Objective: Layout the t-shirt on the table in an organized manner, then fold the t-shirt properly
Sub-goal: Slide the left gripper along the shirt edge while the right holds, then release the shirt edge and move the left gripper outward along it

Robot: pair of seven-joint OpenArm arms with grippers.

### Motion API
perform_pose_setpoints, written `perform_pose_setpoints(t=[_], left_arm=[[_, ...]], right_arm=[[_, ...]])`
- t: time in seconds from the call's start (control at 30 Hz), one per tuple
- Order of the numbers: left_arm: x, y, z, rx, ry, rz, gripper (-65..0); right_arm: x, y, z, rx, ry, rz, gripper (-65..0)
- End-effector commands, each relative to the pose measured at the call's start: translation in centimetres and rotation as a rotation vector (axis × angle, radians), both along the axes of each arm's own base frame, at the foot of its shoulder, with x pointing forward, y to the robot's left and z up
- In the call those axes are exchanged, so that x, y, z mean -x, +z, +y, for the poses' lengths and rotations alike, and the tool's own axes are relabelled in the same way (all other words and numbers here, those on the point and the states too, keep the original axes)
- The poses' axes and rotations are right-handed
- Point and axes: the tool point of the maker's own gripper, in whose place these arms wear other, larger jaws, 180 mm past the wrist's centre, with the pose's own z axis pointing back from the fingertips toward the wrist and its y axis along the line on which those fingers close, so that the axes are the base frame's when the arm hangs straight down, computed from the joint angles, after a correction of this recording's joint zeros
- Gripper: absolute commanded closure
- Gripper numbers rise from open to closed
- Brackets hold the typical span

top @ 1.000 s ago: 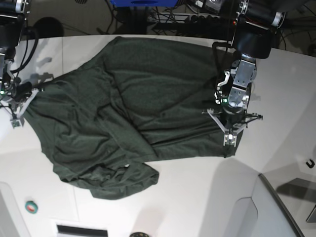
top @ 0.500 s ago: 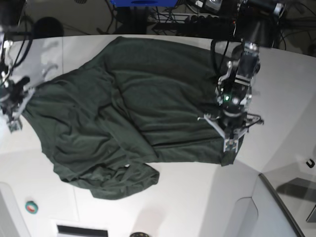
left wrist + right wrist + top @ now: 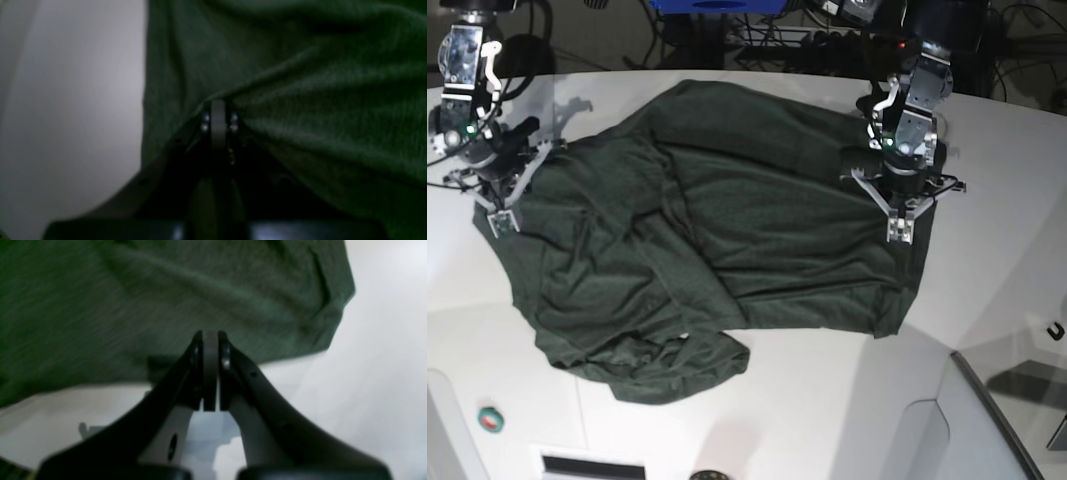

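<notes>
The dark green t-shirt lies crumpled across the white table, with a bunched fold at its near edge. On the right of the base view, my left gripper is shut on the shirt's right edge. The left wrist view shows its fingertips closed with the t-shirt pinched and draped around them. At the left of the base view, my right gripper is shut on the shirt's left edge. In the right wrist view its jaws are pressed together on the hem of the t-shirt, above the table.
A raised grey-white panel with a dark edge fills the near right corner. A small red and green round thing sits near the front left. A dark hook lies at the right edge. Cables and a blue object stand behind the table.
Both arms have moved toward the back of the table, dragging the shirt's left and right edges with them. The near bunched fold has stayed put.
</notes>
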Motion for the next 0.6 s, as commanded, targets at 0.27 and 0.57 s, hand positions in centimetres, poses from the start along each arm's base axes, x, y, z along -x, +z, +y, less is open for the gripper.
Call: perform_pose_setpoints(t=[0.27,0.57], left_arm=[[-7.8,0.6,-1.1,0.036,0.061,-0.022,0.0],[-7.8,6.2,-1.3,0.101,0.094,-0.170,0.0]], right_arm=[[-1.4,-0.4,0.4,-0.032,-0.022,-0.016,-0.2],[0.5,0.1,0.5,-0.013,-0.007,-0.013,-0.2]])
